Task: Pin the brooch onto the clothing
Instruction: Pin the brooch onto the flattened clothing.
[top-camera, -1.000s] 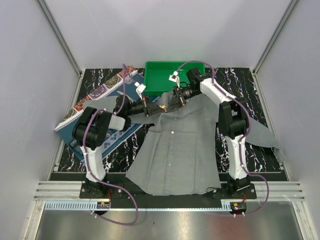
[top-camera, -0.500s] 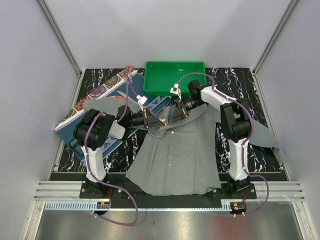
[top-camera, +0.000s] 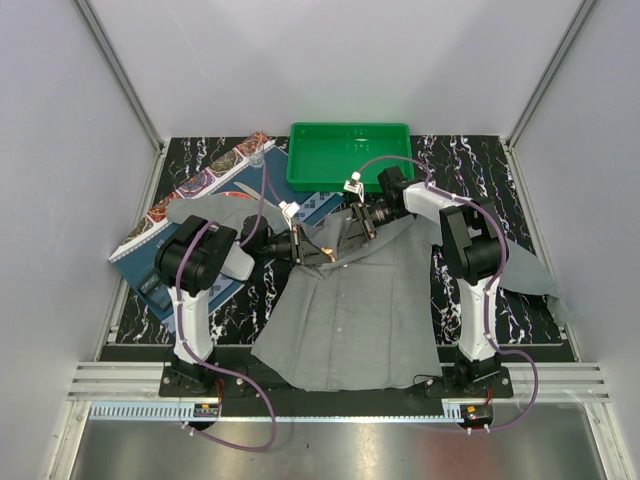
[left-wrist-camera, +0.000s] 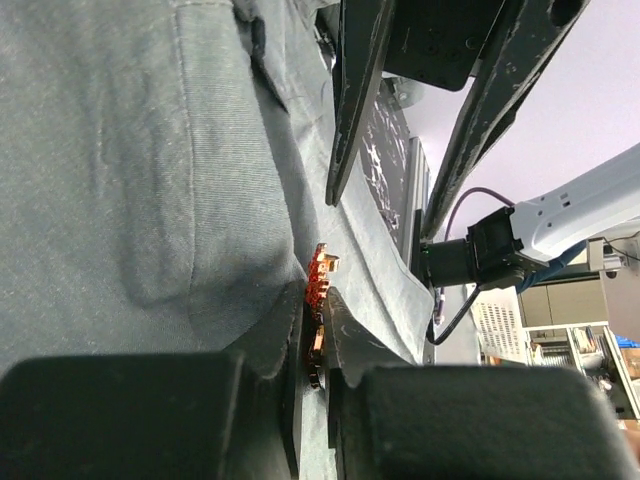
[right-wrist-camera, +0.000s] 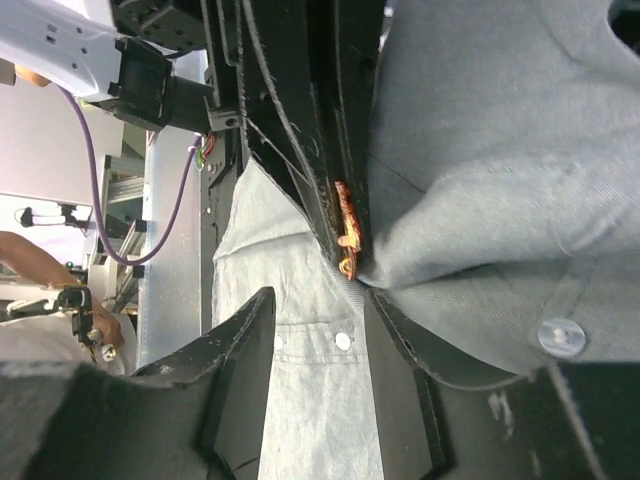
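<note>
Red-orange and glinting, the tiny flower-shaped brooch (left-wrist-camera: 320, 282) sits clamped between the nearly closed fingers of the left end effector (left-wrist-camera: 314, 345). It is pressed against a raised fold of the large plain grey button-up shirt (left-wrist-camera: 150, 150), in the shirt's upper part. The right end effector (right-wrist-camera: 318, 345) faces it from just beside, jaws parted and holding nothing. The shirt lies spread on the black marbled desk (top-camera: 480, 160), with a green plastic tray (top-camera: 348, 160) behind it.

The brooch (left-wrist-camera: 320, 275) is half swallowed by the left hand (left-wrist-camera: 313, 325), only its red edge showing; from overhead, a speck.
</note>
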